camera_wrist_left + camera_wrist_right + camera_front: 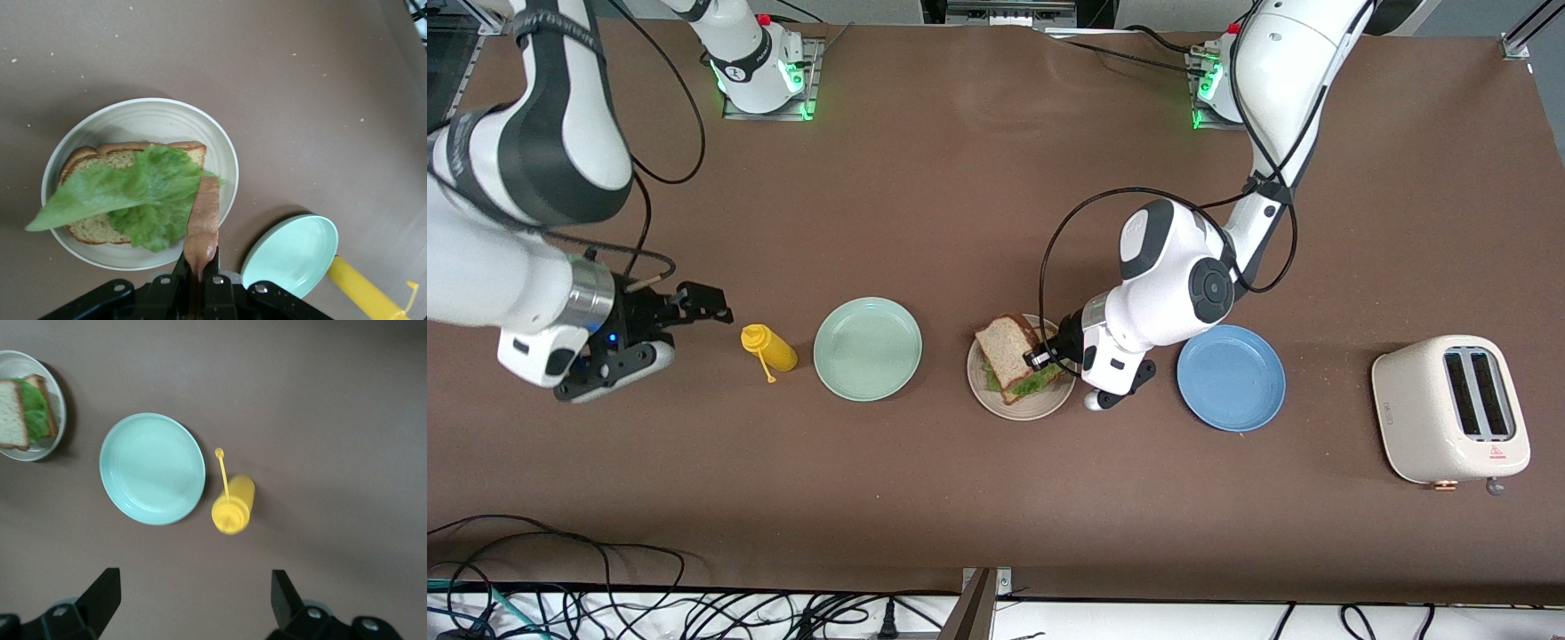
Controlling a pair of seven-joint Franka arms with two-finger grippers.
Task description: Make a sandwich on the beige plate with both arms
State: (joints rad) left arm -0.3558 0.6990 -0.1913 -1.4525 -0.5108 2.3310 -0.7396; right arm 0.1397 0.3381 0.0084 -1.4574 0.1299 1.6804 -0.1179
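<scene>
I see the brown table (960, 178) with a cream toaster (1449, 409) at the left arm's end. The left arm (1183, 276) reaches down from its base to the beige plate (1032, 407), and the right arm (525, 222) waits over the table at its own end.

Three plates sit in a row: the blue plate (1231, 378) nearest the toaster, then the beige plate, then the mint-green plate (867, 348) toward the right arm's end. A yellow mustard bottle (769, 348) stands upright just beside the mint-green plate.

On the beige plate I see a bottom bread slice (93, 230) with a ruffled lettuce leaf (133, 193) spread over it. The left gripper (1042, 356) is pinching the top bread slice (1007, 351) by its crust edge, holding it tilted over the lettuce; in the left wrist view that slice shows edge-on, rising from between the pressed-together fingers (215, 280).

The right gripper (694, 307) hangs over bare table near the mustard bottle, its fingers (100, 597) spread wide with nothing between them.
</scene>
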